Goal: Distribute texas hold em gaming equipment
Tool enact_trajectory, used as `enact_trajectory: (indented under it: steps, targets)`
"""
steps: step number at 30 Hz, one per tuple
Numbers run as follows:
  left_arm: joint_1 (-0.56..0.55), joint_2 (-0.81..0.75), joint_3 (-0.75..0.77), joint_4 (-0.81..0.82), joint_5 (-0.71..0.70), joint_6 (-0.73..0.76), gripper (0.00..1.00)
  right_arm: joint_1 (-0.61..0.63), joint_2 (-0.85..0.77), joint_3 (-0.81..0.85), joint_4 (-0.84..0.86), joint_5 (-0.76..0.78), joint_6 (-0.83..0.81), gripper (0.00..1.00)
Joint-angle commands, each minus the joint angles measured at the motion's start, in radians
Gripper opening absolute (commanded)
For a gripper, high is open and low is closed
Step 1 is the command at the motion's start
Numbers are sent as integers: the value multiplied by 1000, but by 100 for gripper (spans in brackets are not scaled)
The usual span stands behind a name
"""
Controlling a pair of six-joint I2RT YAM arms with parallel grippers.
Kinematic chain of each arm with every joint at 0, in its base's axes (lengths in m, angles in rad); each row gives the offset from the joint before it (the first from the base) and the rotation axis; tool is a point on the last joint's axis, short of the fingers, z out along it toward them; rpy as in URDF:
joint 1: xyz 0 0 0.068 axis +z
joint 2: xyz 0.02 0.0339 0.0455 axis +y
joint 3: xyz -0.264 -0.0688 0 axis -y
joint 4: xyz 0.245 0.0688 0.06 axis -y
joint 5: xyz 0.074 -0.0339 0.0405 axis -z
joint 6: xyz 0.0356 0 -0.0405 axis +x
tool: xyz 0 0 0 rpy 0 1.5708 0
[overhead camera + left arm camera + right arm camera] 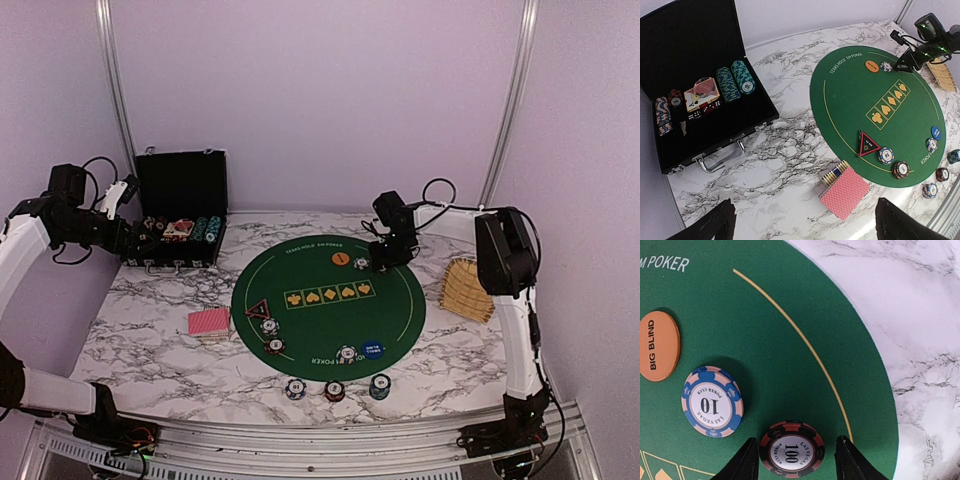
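Pale lilac walls (320, 90) all round, evenly lit, two silvery metal posts (116, 80) rising at the back corners, and a white grey-veined marble counter (150, 340) below.

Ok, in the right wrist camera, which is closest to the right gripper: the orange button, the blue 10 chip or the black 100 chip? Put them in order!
1. Black 100 chip: inside the right gripper, bottom middle.
2. Blue 10 chip: up and to the left.
3. Orange Big Blind button: farthest, at the left edge.
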Motion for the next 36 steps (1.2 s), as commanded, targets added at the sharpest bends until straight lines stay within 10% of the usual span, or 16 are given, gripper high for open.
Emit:
enact_trajectory:
  steps: [1,19,36]
  targets:
    - [2,-18,7,-26,1,12,99,2,-112,-13,1,21,1,52]
    - [2,-40,12,-31,-14,13,99,571,-604,-483,-61,17,78,78]
    - [2,-61,8,-56,-8,6,99,806,-551,-602,-61,-129,123,84]
